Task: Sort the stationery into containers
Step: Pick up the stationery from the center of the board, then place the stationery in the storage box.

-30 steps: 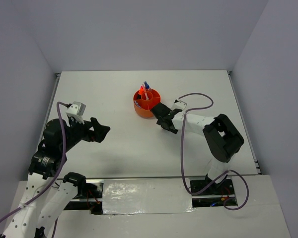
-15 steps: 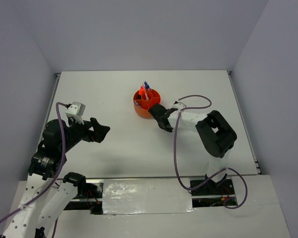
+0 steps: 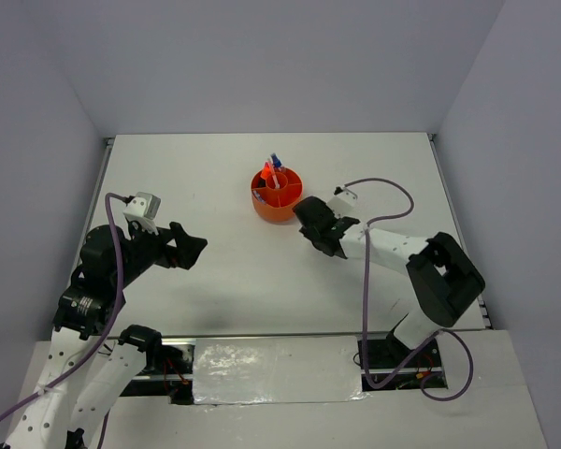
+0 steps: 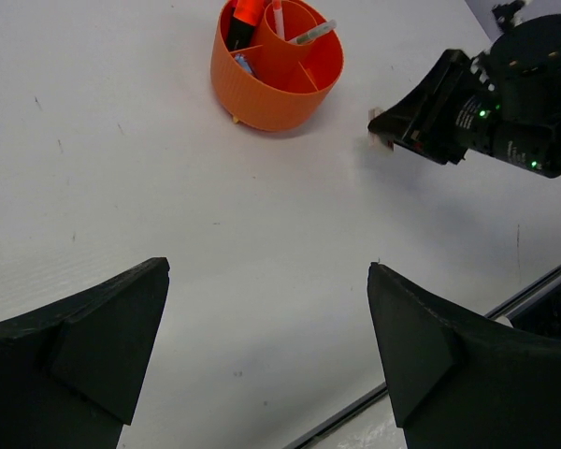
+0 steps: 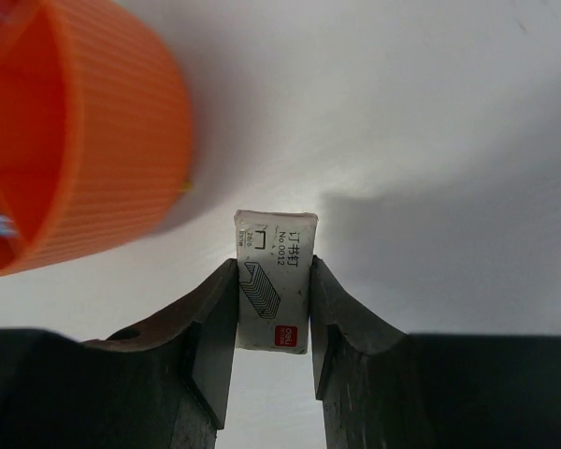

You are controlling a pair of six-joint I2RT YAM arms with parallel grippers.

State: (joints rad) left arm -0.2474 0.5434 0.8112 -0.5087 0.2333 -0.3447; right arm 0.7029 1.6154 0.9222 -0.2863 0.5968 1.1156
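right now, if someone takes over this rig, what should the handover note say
Left gripper open, empty, well left of the orange tub.
Right gripper shut on the small white box, right beside the tub.
Done: a highlighter and pens stand in the tub.
Left: lift the box into a compartment; I see no other loose stationery.

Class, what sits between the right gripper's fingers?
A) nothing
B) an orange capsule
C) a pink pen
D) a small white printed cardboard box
D: the right wrist view shows the small white printed cardboard box pressed between the fingers of the right gripper, beside the round orange ribbed plastic tub.
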